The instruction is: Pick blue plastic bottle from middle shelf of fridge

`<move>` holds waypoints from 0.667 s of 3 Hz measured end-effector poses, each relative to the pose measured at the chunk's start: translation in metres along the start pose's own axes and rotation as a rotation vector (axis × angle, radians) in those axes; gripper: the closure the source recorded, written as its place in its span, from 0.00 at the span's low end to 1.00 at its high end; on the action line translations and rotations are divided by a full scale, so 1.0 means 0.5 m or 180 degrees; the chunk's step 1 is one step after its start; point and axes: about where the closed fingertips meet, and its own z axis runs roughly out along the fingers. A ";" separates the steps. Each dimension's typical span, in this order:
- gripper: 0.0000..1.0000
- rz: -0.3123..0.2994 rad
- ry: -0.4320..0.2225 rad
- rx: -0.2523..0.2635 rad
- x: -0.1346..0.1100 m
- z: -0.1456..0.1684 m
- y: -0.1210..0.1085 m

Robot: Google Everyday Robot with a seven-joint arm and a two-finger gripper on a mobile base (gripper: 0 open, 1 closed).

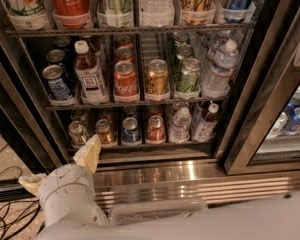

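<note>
The blue plastic bottle (89, 72), with a white cap, amber liquid and a white label, stands upright in the second lane from the left of the middle shelf (135, 104) of the fridge (240, 119). A blue-and-silver can (57, 83) is on its left and a red cola can (125, 79) on its right. My gripper (60, 168) is low at the bottom left, in front of the fridge base and well below the bottle. Its cream fingers (88, 154) are spread apart and hold nothing.
The middle shelf also holds a gold can (156, 77), a green can (188, 75) and a clear water bottle (219, 69). The bottom shelf holds cans and small bottles (181, 124). The ribbed steel base (190, 176) runs below. Black door frames flank the opening. Cables (5, 219) lie on the floor.
</note>
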 end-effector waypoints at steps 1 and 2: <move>0.00 -0.0081 -0.0095 0.0193 0.012 -0.004 0.004; 0.00 -0.0187 -0.0311 0.0550 0.002 -0.010 -0.045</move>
